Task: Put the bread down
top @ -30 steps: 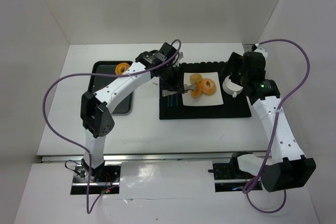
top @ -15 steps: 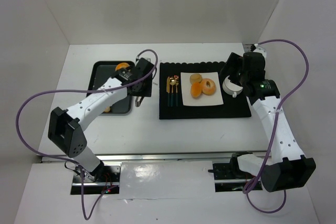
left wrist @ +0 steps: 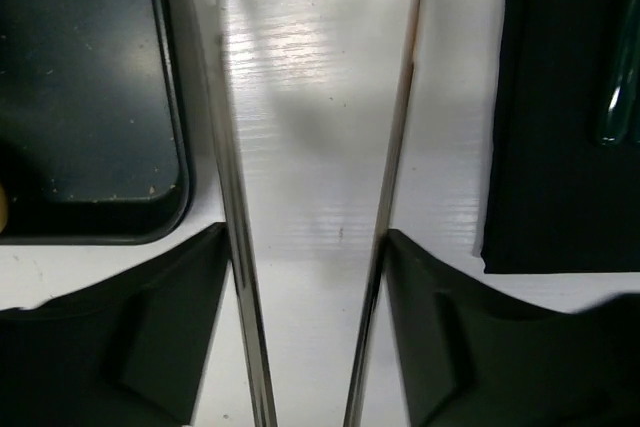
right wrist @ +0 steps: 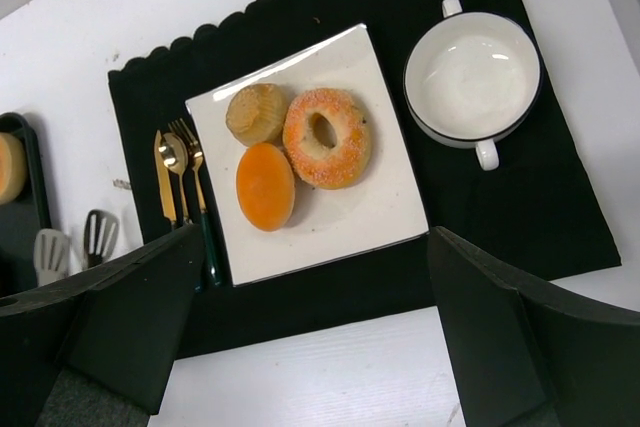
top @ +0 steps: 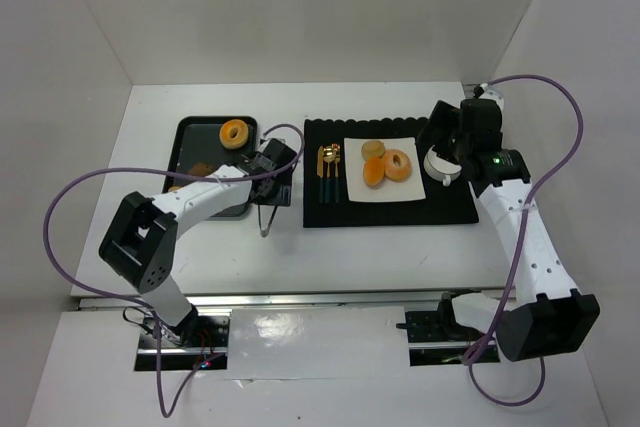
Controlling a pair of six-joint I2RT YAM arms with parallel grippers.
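Note:
A white square plate [top: 405,190] on the black mat [top: 390,209] holds a sugared doughnut [top: 398,164], an orange bun [top: 373,174] and a small brown muffin [top: 373,150]. The right wrist view shows the same plate [right wrist: 385,222], doughnut [right wrist: 327,137], bun [right wrist: 265,185] and muffin [right wrist: 256,112]. Another ring-shaped bread [top: 234,133] lies on the dark tray [top: 188,142]. My left gripper [top: 270,175] holds metal tongs [top: 265,212], low over the white table between tray and mat. The tong arms [left wrist: 232,247] stand spread with nothing between them. My right gripper [top: 446,142] is open and empty above the mat's right side.
A white two-handled bowl [top: 441,167] sits on the mat right of the plate. Gold and green cutlery [top: 328,169] lies on the mat left of the plate. The tray's corner [left wrist: 170,197] and the mat's edge [left wrist: 500,147] flank the tongs. White walls enclose the table.
My left arm has pulled back left from the plate with the tongs, to the gap between tray and mat. The orange bun stays on the plate. The right arm has not moved.

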